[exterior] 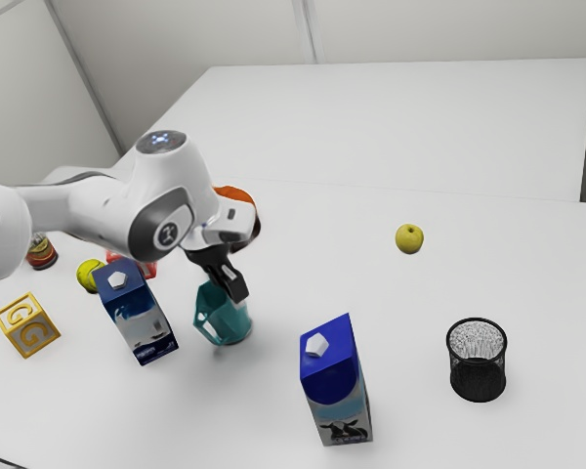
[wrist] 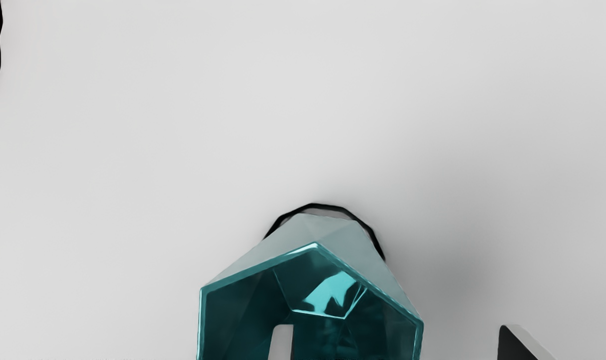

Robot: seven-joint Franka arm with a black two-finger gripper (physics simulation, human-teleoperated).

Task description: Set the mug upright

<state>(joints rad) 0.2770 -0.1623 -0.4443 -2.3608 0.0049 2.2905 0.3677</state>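
In the exterior view the teal mug stands on the table with its base down and its handle toward the exterior view's left. My gripper is right over its rim. The wrist view looks into the mug from above. There the gripper is open, one fingertip over or inside the mouth and the other outside the wall. Whether either finger touches the mug I cannot tell.
A blue-topped carton stands close to the mug, and another carton is toward the exterior view's right. Also on the table are a mesh cup, a yellow apple, a letter block, a tennis ball and an orange object behind the hand.
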